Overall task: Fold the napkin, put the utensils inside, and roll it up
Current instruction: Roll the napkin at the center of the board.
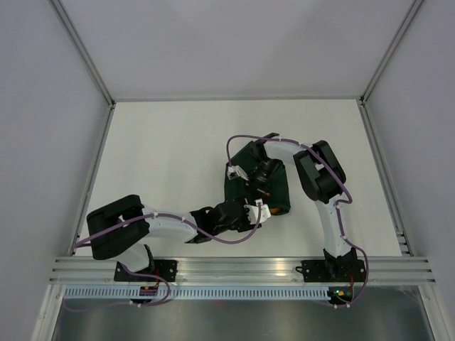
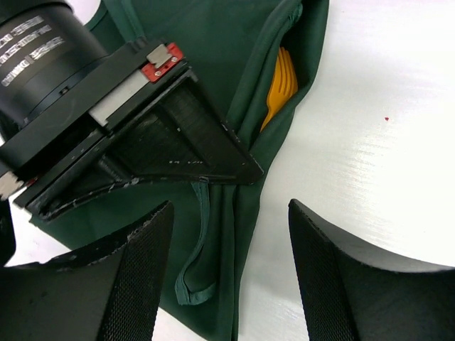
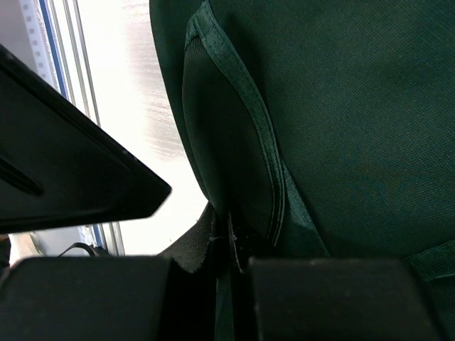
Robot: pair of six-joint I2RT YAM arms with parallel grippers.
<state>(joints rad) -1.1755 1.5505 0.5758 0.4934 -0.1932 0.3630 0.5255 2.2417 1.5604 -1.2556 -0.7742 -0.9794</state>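
Note:
The dark green napkin [image 1: 279, 192] lies folded on the white table, right of centre. In the left wrist view the napkin [image 2: 234, 42] has several layered edges, and an orange utensil [image 2: 283, 79] shows tucked inside its right fold. My right gripper [image 1: 250, 179] is over the napkin and shut on a fold of the cloth [image 3: 231, 241]; its body also shows in the left wrist view [image 2: 142, 135]. My left gripper [image 2: 229, 284] is open and empty. It hovers over the napkin's near edge [image 1: 254, 212], with one finger above cloth and one above bare table.
The white table [image 1: 163, 156] is walled by grey panels at the back and both sides. An aluminium rail [image 1: 242, 268] with both arm bases runs along the near edge. Purple cables loop along both arms.

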